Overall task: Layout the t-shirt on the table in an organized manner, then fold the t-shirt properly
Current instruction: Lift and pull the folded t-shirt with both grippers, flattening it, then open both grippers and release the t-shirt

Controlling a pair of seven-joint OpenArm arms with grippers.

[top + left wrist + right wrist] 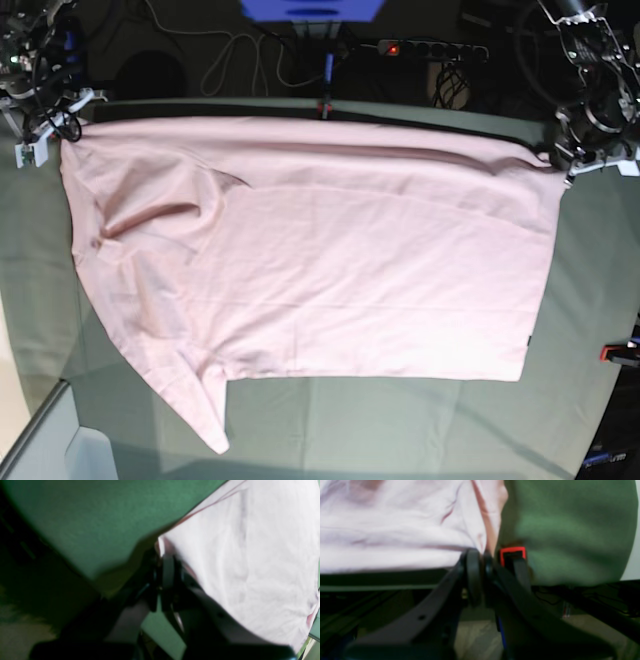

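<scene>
The pale pink soft cotton t-shirt (pixel 330 270) lies spread wide across the table (pixel 400 420), a broad flat surface under pale grey-green cloth with faint creases. The fabric looks thin and matte, mostly smooth over the middle, with a deeper fold and bunching toward the base view's left, where a sleeve (pixel 195 395) runs down to a point near the front edge. Its far edge is stretched in a nearly straight line along the table's back edge, between the two arms.

The left gripper (pixel 163 552), black and hard-edged, has its jaws pressed together on a corner of the pink cloth; in the left wrist view the shirt fans out from that pinch to the right, with bare green cover on the other side. The right gripper (pixel 481 555) sits at the opposite far corner, and in the right wrist view its two rounded black fingertips (pixel 473 562) stand close together with a fold of the shirt's hem between them. A small red-orange clamp (pixel 513 553) sits just beside that gripper on the table's edge.

Bare cloth shows along the front of the table and on the base view's right, where another red clamp (pixel 618 352) marks the edge
</scene>
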